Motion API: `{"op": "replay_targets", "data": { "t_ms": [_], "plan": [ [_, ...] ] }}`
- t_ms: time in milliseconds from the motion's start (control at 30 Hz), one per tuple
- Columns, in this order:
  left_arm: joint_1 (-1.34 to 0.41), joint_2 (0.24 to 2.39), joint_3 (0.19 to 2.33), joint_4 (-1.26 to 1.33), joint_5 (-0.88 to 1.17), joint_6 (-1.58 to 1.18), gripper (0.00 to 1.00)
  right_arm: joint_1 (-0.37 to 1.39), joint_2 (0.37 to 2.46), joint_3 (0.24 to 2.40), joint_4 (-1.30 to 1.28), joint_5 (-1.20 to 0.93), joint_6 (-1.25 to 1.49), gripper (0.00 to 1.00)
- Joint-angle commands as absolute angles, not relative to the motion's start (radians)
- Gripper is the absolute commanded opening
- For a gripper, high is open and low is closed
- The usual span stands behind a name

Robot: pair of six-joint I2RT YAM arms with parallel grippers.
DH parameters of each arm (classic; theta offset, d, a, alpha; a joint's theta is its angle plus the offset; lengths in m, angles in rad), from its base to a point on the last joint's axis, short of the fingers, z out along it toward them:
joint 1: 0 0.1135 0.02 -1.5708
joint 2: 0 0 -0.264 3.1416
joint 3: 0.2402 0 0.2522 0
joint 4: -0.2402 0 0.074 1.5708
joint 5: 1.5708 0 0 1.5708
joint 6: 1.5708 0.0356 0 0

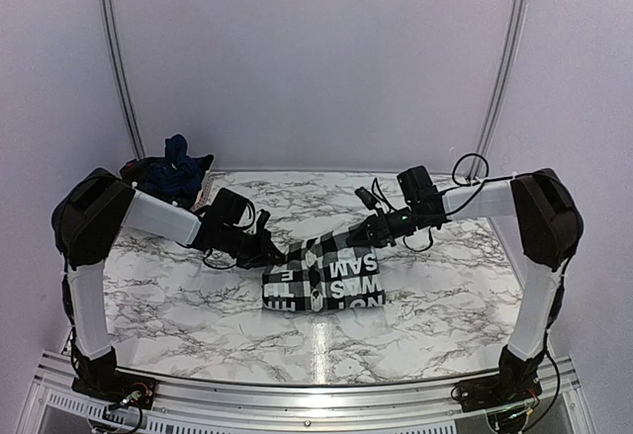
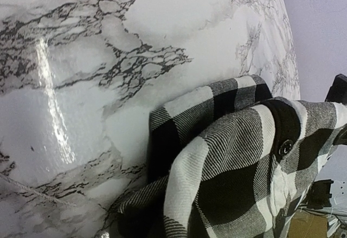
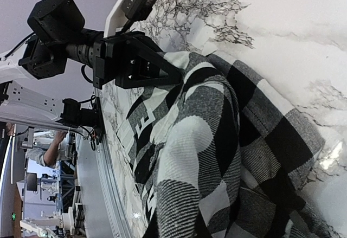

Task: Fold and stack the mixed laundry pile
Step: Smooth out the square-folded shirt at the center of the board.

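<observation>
The black-and-white check shirt (image 1: 321, 278) lies partly folded mid-table, white lettering showing on its near part. My left gripper (image 1: 277, 254) is at the shirt's far left edge and my right gripper (image 1: 372, 230) at its far right edge, each shut on cloth lifted off the table. In the left wrist view the shirt (image 2: 238, 162) drapes over my fingers and hides them. In the right wrist view the shirt (image 3: 217, 140) also hides that gripper's fingers, and the left gripper (image 3: 174, 78) shows pinching the far edge. The navy blue T-shirt (image 1: 176, 173) lies bunched at the back left. The plaid garment is clearly visible.
The marble table (image 1: 445, 296) has a metal rail along its near edge. White walls with a curved frame close in the back and sides. A dark bundle (image 1: 132, 169) lies beside the navy T-shirt at the back left corner.
</observation>
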State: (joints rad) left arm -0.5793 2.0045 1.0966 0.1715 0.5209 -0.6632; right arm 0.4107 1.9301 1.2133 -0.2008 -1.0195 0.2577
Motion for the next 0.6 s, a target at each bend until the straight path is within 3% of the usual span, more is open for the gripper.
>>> {"op": "replay_targets", "data": {
  "t_ms": [0, 433, 467, 567],
  "plan": [
    [-0.572, 2.002, 1.163, 0.092, 0.515, -0.602, 0.00, 0.358, 1.996, 1.206, -0.145, -1.078, 0.288, 0.04],
    [-0.558, 2.093, 1.247, -0.052, 0.486, -0.551, 0.00, 0.284, 2.135, 1.242, -0.252, -0.943, 0.205, 0.08],
    [-0.557, 2.090, 1.249, -0.058, 0.482, -0.550, 0.03, 0.284, 2.128, 1.250, -0.265, -0.944, 0.204, 0.13],
    [-0.550, 2.040, 1.256, -0.075, 0.441, -0.538, 0.25, 0.283, 2.059, 1.300, -0.314, -0.931, 0.202, 0.32]
  ]
}}
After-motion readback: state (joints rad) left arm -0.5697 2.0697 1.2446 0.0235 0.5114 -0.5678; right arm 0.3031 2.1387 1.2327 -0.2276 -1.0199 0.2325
